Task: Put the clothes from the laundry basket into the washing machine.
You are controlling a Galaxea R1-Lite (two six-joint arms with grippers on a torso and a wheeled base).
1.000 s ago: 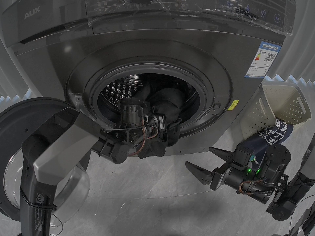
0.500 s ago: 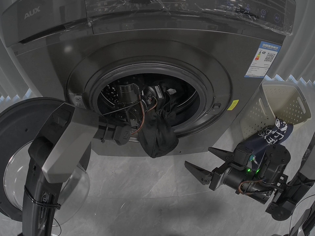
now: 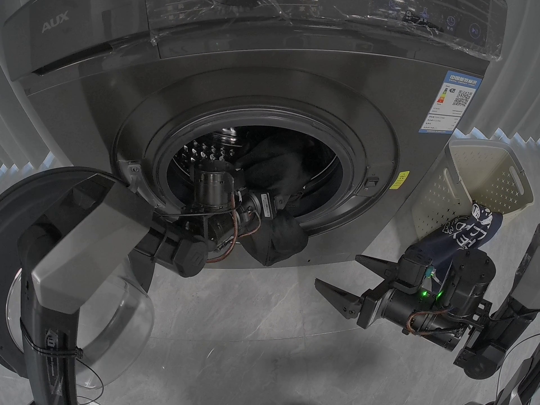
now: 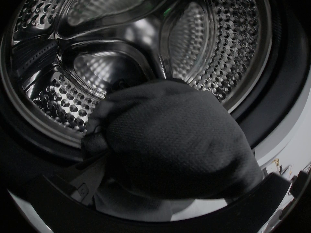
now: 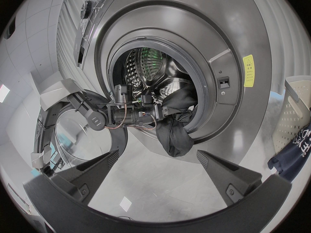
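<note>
Left tool (image 3: 278, 201) rests open against black garment (image 3: 281, 238) over drum rim (image 3: 333, 218).

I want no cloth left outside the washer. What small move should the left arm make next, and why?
Probably push the left gripper deeper into the drum, lifting slightly: the garment is bunched on it at the opening, and one fold hangs outside over the rim.

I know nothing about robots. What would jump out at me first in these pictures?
The big grey washing machine, its round mouth open, where the left gripper sits against a black garment half inside and half hanging out. At the right, a dark blue printed garment drapes over the edge of a cream laundry basket, and the right gripper hangs open nearby.
</note>
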